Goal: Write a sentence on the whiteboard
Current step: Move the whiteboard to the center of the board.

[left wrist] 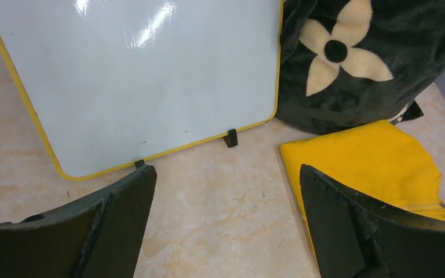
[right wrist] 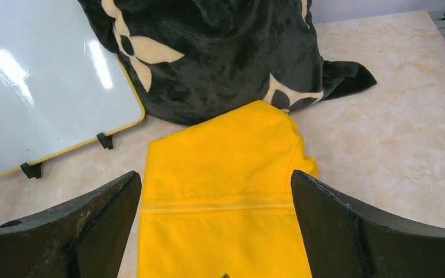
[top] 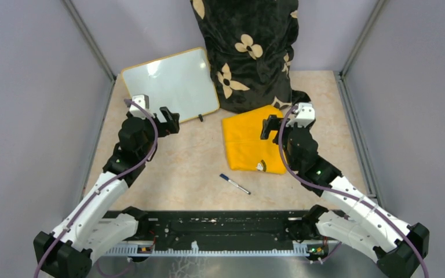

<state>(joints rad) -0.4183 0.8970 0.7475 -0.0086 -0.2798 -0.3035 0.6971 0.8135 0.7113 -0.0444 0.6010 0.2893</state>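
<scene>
The whiteboard (top: 171,84) sits at the far left of the desk (top: 191,168), turned at an angle, its black clips on the near edge and its face glossy white with glare. The left fingers (left wrist: 121,214) hover just before that edge — spread apart, holding nothing. The right fingers (right wrist: 336,220) hang above a yellow cloth (top: 249,145), likewise apart and empty. A dark flowered blanket (top: 249,52) is heaped behind the cloth, against the board's right side. A marker (top: 234,184) lies on the desk nearer the arm bases — well apart from both pairs of fingers.
</scene>
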